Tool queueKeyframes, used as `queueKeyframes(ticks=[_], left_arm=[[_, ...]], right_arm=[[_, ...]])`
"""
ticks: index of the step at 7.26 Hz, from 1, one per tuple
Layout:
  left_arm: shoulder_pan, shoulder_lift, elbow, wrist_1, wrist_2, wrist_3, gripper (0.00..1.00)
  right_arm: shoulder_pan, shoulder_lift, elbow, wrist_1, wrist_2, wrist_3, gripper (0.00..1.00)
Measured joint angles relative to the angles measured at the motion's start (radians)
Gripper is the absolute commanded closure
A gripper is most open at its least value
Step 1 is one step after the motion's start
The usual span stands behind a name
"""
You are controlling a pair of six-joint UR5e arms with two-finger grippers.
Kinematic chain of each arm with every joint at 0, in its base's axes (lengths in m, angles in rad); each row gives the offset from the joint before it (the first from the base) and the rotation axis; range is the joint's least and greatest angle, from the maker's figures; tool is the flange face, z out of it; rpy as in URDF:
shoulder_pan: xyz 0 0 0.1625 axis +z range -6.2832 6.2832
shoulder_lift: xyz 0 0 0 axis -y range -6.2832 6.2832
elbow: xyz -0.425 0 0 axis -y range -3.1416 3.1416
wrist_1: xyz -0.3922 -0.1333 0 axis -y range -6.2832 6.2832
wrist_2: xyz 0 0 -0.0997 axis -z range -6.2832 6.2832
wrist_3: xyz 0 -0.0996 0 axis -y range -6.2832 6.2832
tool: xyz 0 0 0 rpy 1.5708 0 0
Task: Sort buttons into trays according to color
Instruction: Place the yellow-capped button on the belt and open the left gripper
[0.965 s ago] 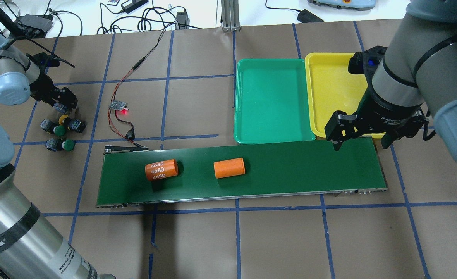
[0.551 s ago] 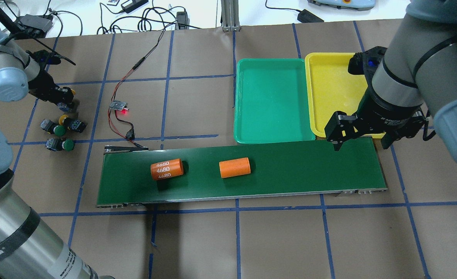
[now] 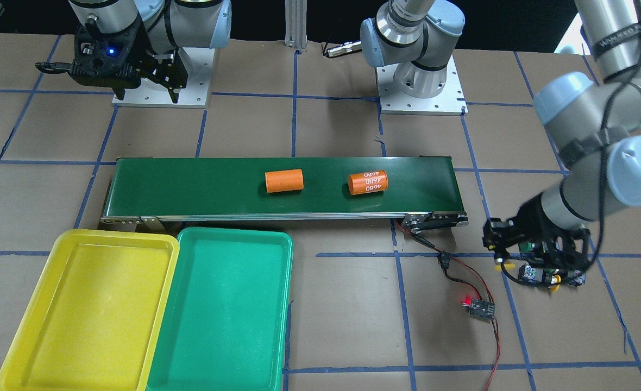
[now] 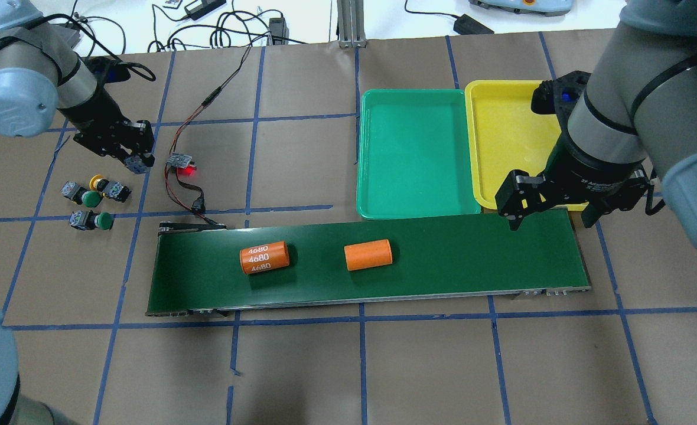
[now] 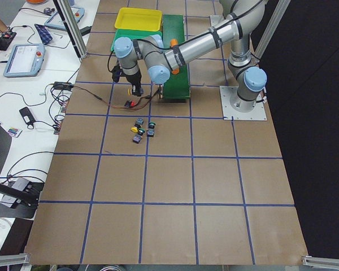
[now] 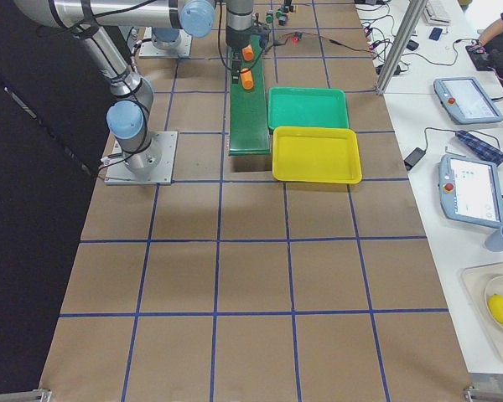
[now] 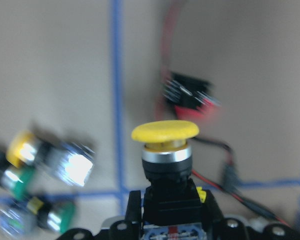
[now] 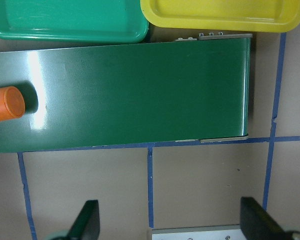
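My left gripper [image 4: 135, 161] is shut on a yellow button [image 7: 165, 132] and holds it on its side above the table, right of the other buttons and close to a small circuit board. Three buttons lie on the table paper: one yellow [image 4: 97, 181] and two green [image 4: 91, 199] [image 4: 105, 221]. The green tray [image 4: 413, 153] and the yellow tray [image 4: 502, 136] sit side by side at the far right, both empty. My right gripper [image 4: 549, 217] is open and empty, hovering over the right end of the conveyor, by the yellow tray's near edge.
A long dark-green conveyor belt [image 4: 455, 254] carries two orange cylinders, one marked 4680 [image 4: 264, 258] and one plain [image 4: 368, 254]. A small circuit board with a red light [image 4: 182, 160] and red-black wires lies between the buttons and the belt.
My left gripper has lifted a yellow button out of the cluster and moved right with it. Both orange cylinders have moved right along the belt. The right arm has not moved.
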Motion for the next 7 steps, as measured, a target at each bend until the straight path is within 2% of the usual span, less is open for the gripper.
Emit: queueKeyframes(ticks=[3, 4, 5, 6, 7], left_arm=[[-0.050, 0.292, -0.360, 0.028, -0.012, -0.108, 1.00], [-0.079, 0.338, -0.437, 0.075, -0.011, -0.136, 0.51], [-0.109, 0.353, -0.480, 0.121, -0.010, -0.153, 0.09], [-0.130, 0.348, -0.502, 0.150, -0.010, -0.157, 0.00], [-0.138, 0.344, -0.507, 0.179, -0.010, -0.154, 0.00]], right_arm=[[0.000, -0.001, 0.001, 0.001, -0.001, 0.000, 0.00], [0.000, -0.001, 0.003, 0.001, 0.000, 0.000, 0.00], [0.000, -0.002, 0.006, 0.001, 0.000, 0.000, 0.00], [0.000, -0.003, 0.009, 0.000, 0.000, 0.000, 0.00], [0.001, -0.003, 0.011, -0.001, 0.000, 0.000, 0.00]])
